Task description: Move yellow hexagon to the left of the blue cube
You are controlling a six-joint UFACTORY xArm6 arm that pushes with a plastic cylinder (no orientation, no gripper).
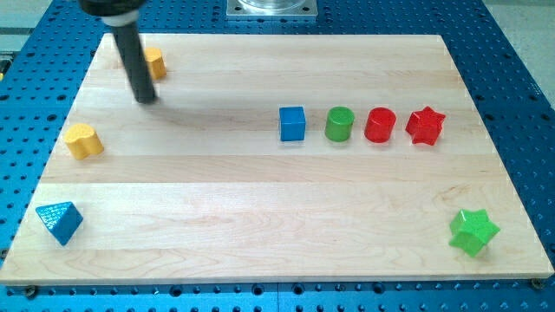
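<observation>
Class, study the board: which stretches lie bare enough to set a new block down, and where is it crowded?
Bare: the wide middle band below the blue cube, between blue pyramid and green star. Crowded: the row of cube, green cylinder, red cylinder, red star.

Robotics lab, wooden board [260, 217], blue perforated bench [520, 52]

The rod [130, 48] partly hides the yellow hexagon [156, 62].

On the wooden worktop [260, 217], a green cylinder [340, 124], red cylinder [380, 125] and red star [425, 126] stand in a row right of centre. A green star [473, 231] sits bottom right, a blue pyramid [59, 222] bottom left, a yellow heart [84, 140] at the left edge.
</observation>
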